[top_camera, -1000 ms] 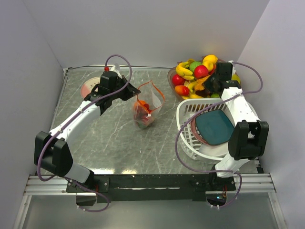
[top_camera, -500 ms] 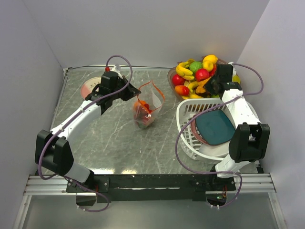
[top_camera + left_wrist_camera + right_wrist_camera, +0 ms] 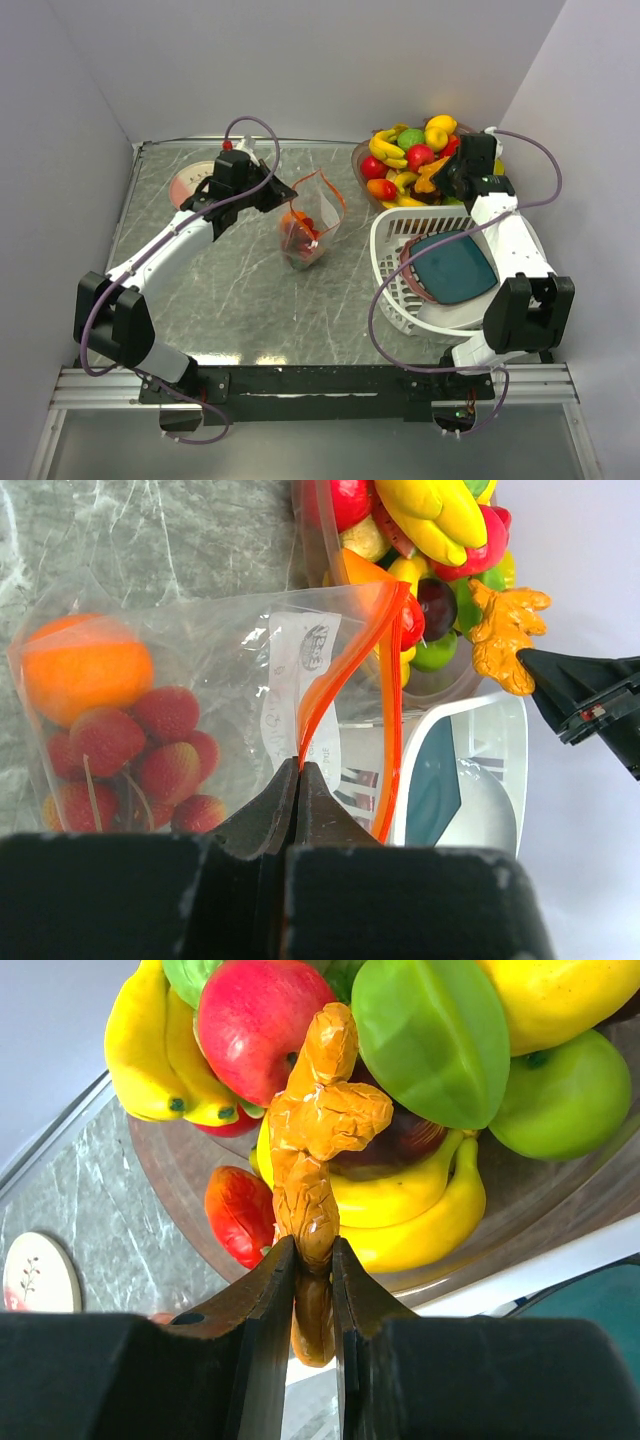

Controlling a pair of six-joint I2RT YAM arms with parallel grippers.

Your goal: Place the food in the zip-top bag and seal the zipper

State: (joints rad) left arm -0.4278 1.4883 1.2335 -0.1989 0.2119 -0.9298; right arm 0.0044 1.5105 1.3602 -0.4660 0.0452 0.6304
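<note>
Left wrist: left claw cuts off the zip-top bag below.

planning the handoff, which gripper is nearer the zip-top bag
Left. The left gripper pinches the zip-top bag; the right gripper is apart, over the bowl, gripping knobbly orange food.

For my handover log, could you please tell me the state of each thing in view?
zip-top bag: mouth open, fruit inside
zipper: unsealed
left claw: shut on the bag's rim
right claw: shut on the orange knobby piece
bowl: piled with fruit
basket: holding the teal plate
</note>
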